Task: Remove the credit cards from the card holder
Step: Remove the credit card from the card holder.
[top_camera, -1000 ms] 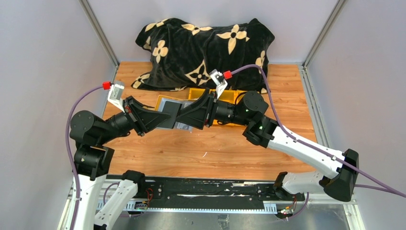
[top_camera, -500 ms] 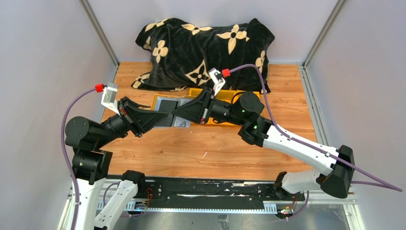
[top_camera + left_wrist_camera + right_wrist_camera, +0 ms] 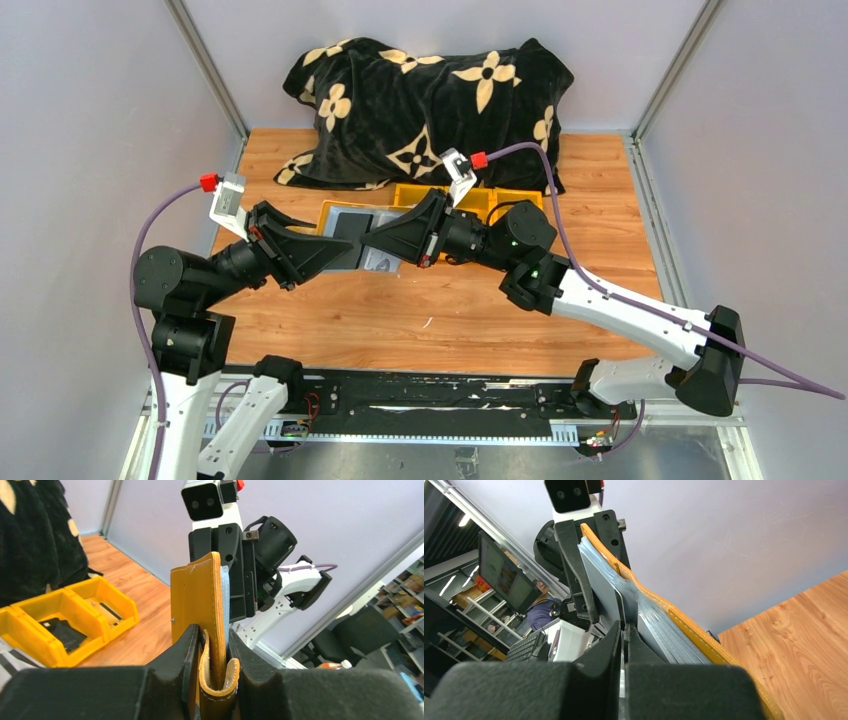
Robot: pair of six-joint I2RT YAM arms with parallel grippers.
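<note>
Left wrist: left gripper (image 3: 212,632) fingers clasp card holder (image 3: 197,595) flap between them. Left of fingers, yellow bins (image 3: 29,641) hold black item (image 3: 62,632). Right gripper (image 3: 623,630) clenched on credit card (image 3: 601,585) in holder's pockets.

Left arm (image 3: 215,270) and right arm (image 3: 600,300) angled inward, wrists facing, right jaws tight, left slightly open.

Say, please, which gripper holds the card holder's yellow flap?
The left gripper: the card holder's flap sits between its fingers; the right gripper pinches among the grey pockets.
</note>
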